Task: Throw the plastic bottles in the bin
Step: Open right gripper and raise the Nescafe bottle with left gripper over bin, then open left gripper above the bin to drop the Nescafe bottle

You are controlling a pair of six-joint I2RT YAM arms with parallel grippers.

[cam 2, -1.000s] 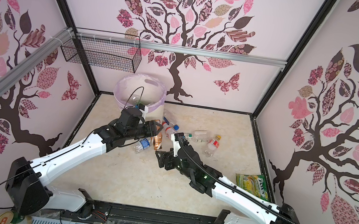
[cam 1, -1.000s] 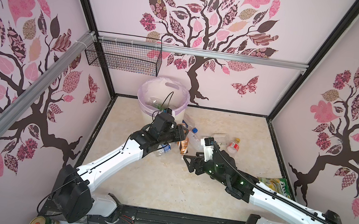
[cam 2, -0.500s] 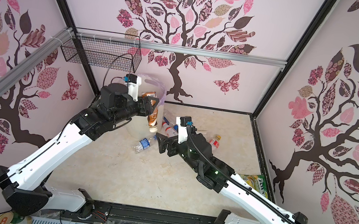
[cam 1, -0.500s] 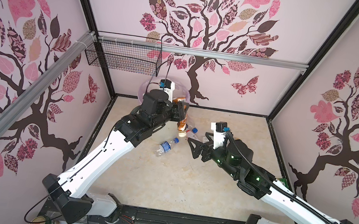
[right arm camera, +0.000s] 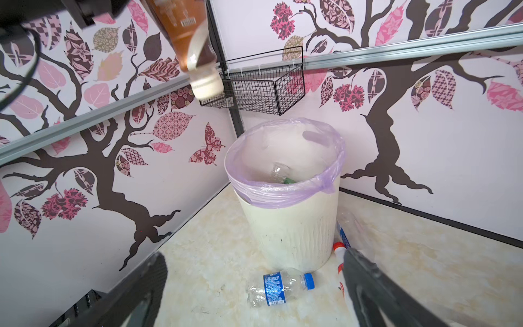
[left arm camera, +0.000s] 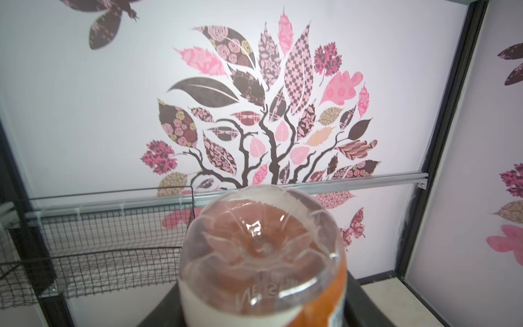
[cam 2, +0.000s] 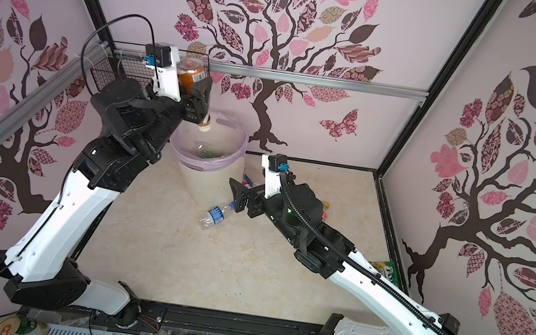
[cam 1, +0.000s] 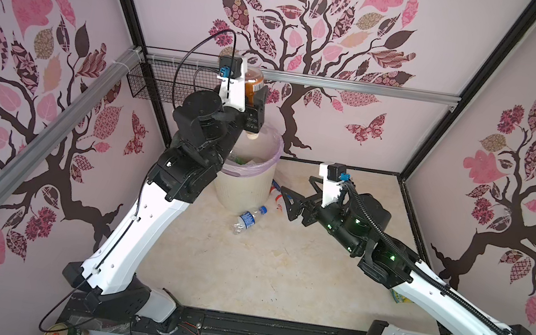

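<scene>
A brown-labelled plastic bottle (cam 1: pixel 253 87) (cam 2: pixel 193 78) hangs cap down over the bin (cam 1: pixel 244 190) (cam 2: pixel 206 180), with my left gripper (cam 1: pixel 253 115) (cam 2: pixel 198 106) shut on it. In the left wrist view its clear base (left arm camera: pixel 263 254) fills the lower middle between the dark fingers (left arm camera: pixel 359 305). The cream bin (right arm camera: pixel 288 226) has a lilac liner and holds a clear and a green bottle (right arm camera: pixel 278 172). A clear blue-labelled bottle (cam 1: pixel 247 219) (cam 2: pixel 215 214) (right arm camera: pixel 280 287) lies on the floor at the bin's foot. My right gripper (cam 1: pixel 290 202) (cam 2: pixel 238 196) (right arm camera: pixel 254 259) hovers open and empty beside it.
A red-capped bottle (right arm camera: pixel 338 246) and another clear one (right arm camera: pixel 343 235) lie against the bin's right side. A black wire mesh basket (cam 1: pixel 160 82) (right arm camera: pixel 263 87) hangs on the back rail near the left arm. A green-yellow snack packet (cam 2: pixel 385 269) lies under the right arm.
The left arm lifted the brown-labelled bottle away from the right gripper and carried it up over the bin, cap down. The right gripper opened wider and rose.
</scene>
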